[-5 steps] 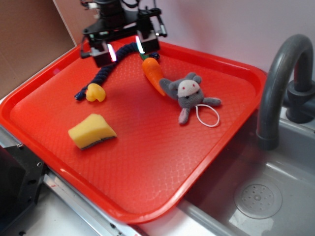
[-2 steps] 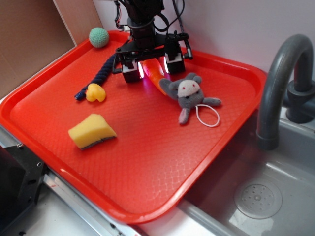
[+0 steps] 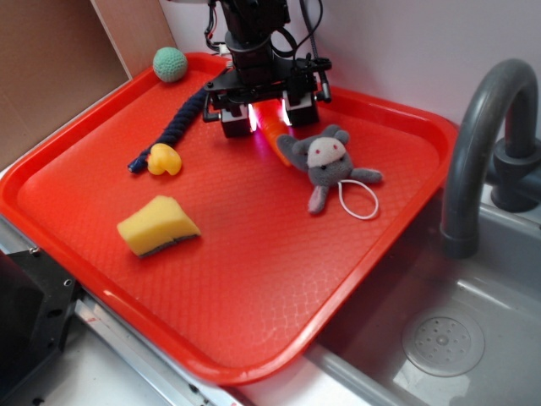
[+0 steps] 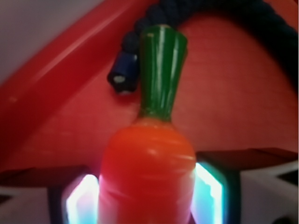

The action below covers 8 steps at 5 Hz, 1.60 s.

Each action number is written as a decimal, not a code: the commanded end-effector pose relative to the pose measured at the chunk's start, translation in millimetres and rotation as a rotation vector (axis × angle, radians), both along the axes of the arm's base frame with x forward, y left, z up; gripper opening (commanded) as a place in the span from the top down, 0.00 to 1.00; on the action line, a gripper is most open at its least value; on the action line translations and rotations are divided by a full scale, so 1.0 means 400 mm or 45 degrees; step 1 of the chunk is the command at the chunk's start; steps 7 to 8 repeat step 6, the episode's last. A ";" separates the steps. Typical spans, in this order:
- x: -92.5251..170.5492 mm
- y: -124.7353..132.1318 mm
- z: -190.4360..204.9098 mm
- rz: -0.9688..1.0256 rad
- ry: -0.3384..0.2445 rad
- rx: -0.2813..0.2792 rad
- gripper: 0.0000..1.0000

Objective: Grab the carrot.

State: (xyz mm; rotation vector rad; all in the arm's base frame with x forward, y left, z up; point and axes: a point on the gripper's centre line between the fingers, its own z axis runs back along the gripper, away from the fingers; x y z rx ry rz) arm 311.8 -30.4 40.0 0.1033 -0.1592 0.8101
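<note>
1. because the task is to take the carrot [image 3: 272,128], our gripper [image 3: 269,116] sits low over its thick end near the back of the red tray [image 3: 254,338], one finger on each side of it.
2. from the wrist view, the carrot [image 4: 148,172] fills the gap between the two lit finger pads [image 4: 80,205], its green top pointing away toward the tray's back rim; the pads look pressed to its flanks or very nearly so, so we judge the pincer to be pinching the carrot, though we cannot tell how firmly.
3. the carrot seems to lie on the tray floor, not lifted, so we judge the grasp made and the lift not yet done.
4. going left to right across the tray: a yellow sponge wedge [image 3: 157,226] lies toward the front left, a yellow duck toy [image 3: 164,159] sits at the lower end of a dark blue rope [image 3: 182,118], and a teal knit ball [image 3: 170,63] rests in the far left corner.
5. next comes the carrot under the gripper, with the rope's other end [image 4: 122,77] just beside its green top.
6. right of it a grey plush mouse [image 3: 324,162] lies with an ear touching or almost touching the carrot's narrow end, so a lift may nudge it.
7. off the tray's right edge a grey sink basin [image 3: 439,338] and faucet [image 3: 478,152] stand; the basin holds nothing we can see.
</note>
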 end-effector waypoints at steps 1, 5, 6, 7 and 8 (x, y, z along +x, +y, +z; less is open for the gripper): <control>-0.077 0.032 0.213 -0.349 -0.006 -0.112 1.00; -0.245 -0.061 0.410 -1.183 -0.043 -0.122 1.00; -0.245 -0.061 0.409 -1.183 -0.043 -0.122 1.00; -0.245 -0.061 0.409 -1.183 -0.043 -0.122 1.00; -0.245 -0.061 0.409 -1.183 -0.043 -0.122 1.00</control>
